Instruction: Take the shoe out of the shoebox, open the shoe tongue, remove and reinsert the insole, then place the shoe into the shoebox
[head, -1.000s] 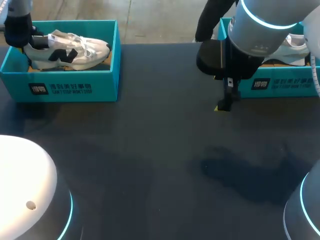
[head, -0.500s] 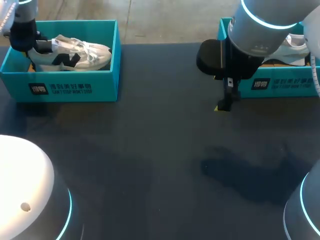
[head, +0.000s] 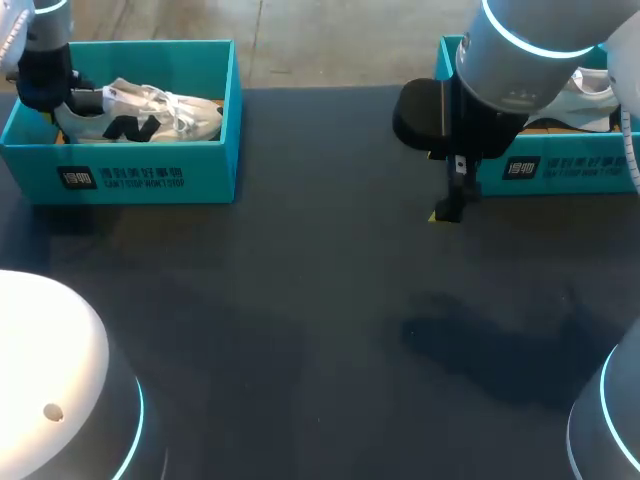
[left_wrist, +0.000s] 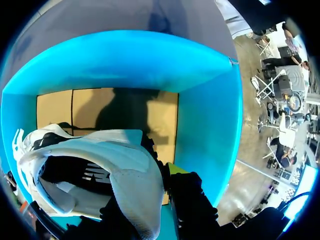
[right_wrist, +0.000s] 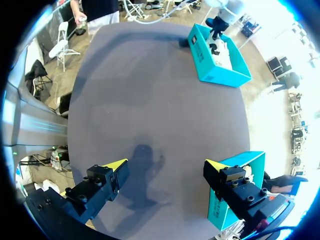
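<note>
The left hand (left_wrist: 152, 200) is gripping the heel of the shoe (head: 150, 110), which is lying in the box (head: 140, 175) at 10 o'clock on the counter (head: 300, 300). The right hand (right_wrist: 165, 172) is hanging open at 2 o'clock. I am expecting one risk in lowering: the toe catching the box wall and pulling the heel from the grip.

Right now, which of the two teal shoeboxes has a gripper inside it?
The left shoebox: the left gripper holds the sneaker in it. The right gripper hangs open outside the right shoebox.
</note>
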